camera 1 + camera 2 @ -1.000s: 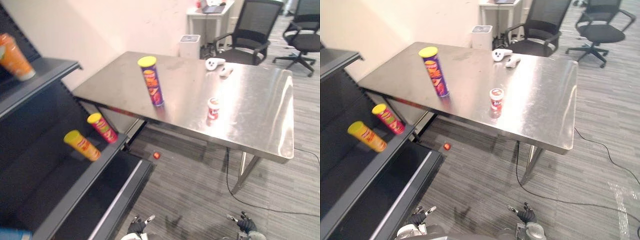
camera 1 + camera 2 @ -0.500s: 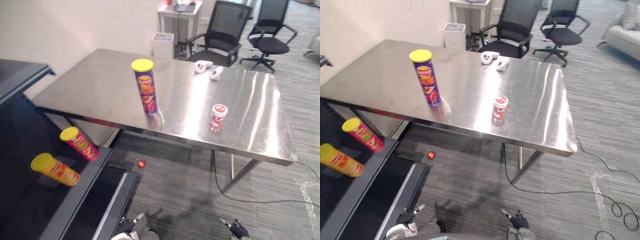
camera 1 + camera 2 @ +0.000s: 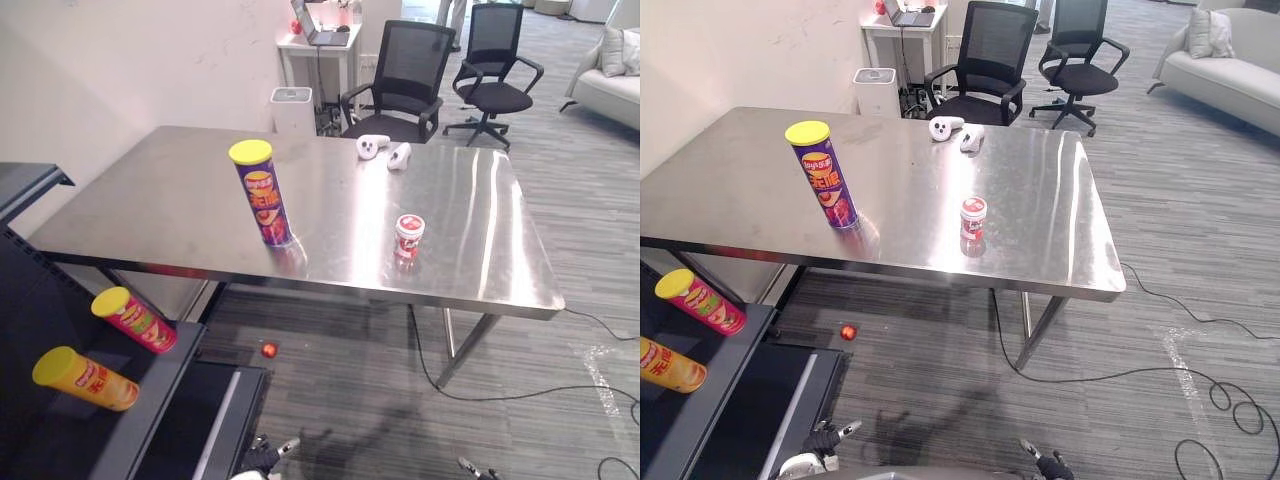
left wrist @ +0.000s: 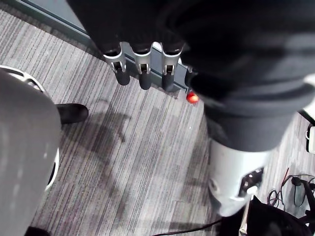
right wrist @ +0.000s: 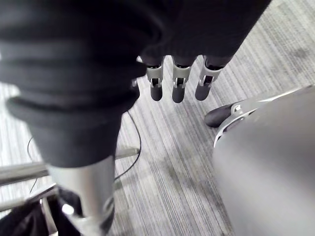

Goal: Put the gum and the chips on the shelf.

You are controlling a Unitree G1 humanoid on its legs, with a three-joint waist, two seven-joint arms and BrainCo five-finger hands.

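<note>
Chips (image 3: pixel 262 195) and gum (image 3: pixel 409 237) both stand upright on the tabletop (image 3: pixel 480 250), a broad rectangular slab of glossy brushed steel on slim metal legs, well ahead of both hands and higher than them. Out past the left hand (image 4: pixel 144 73), on its outer side, is the shelf (image 3: pixel 165 385), made of dark flat metal boards with a raised front lip. On one board two cylinders stand upright, a red tube (image 3: pixel 135 320) and an orange tube (image 3: pixel 85 378), each with a yellow lid and apart from the other. The Chips come in a tall, narrow purple cylinder with a flat yellow lid, ahead of the left hand and far beyond its fingertips. Farther off from the hands, near the tabletop's far edge, two rounded white controllers (image 3: pixel 372 146) lie side by side. The gum is a short, squat red-and-white tub with a lid, ahead of the right hand (image 5: pixel 177 86) and well apart from the purple cylinder. A small red ball (image 4: pixel 192 98) rests on the grey ribbed carpet (image 4: pixel 123 147), just past the left hand's fingers. Both hands hang low over that carpet with fingers straight and relaxed, grasping nothing.
</note>
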